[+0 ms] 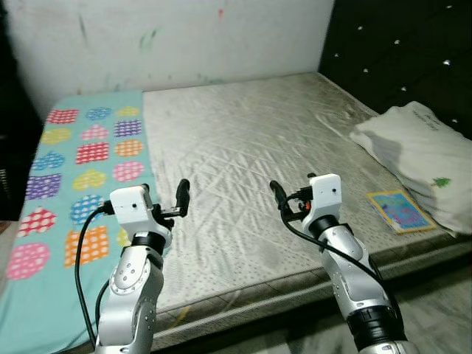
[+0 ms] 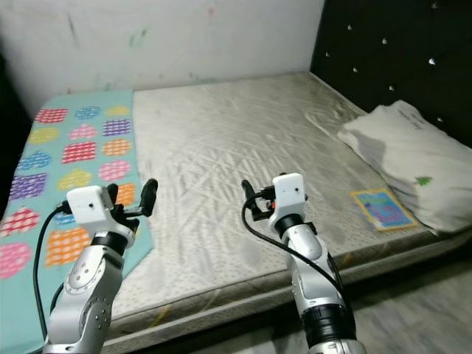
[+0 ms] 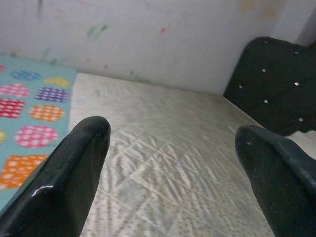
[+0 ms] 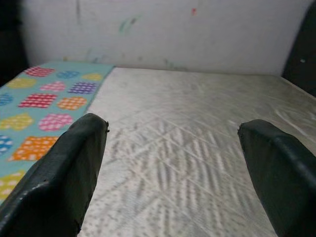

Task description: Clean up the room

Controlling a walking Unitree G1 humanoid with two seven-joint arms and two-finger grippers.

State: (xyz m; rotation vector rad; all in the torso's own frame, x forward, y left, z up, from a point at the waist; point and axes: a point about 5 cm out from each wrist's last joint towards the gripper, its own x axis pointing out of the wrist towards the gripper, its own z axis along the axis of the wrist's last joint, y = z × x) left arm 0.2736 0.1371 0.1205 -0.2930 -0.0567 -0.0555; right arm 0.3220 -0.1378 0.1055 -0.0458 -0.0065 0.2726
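A bare grey quilted mattress (image 1: 243, 140) lies before me. A teal sheet with coloured dotted patches (image 1: 81, 155) covers its left strip. At the right end rests a white pillow (image 1: 420, 158), and a small colourful picture book (image 1: 399, 210) lies flat just in front of it. My left gripper (image 1: 168, 200) hovers above the near edge where sheet meets mattress, open, with nothing between its fingers (image 3: 74, 173). My right gripper (image 1: 291, 195) hangs over the mattress's near middle, also open and empty, its fingers (image 4: 64, 173) wide apart.
A black tufted headboard (image 1: 398, 51) stands behind the pillow on the right. A stained white wall (image 1: 184, 37) runs along the far side of the bed. Grey floor (image 1: 442, 310) shows at the lower right, below the bed edge.
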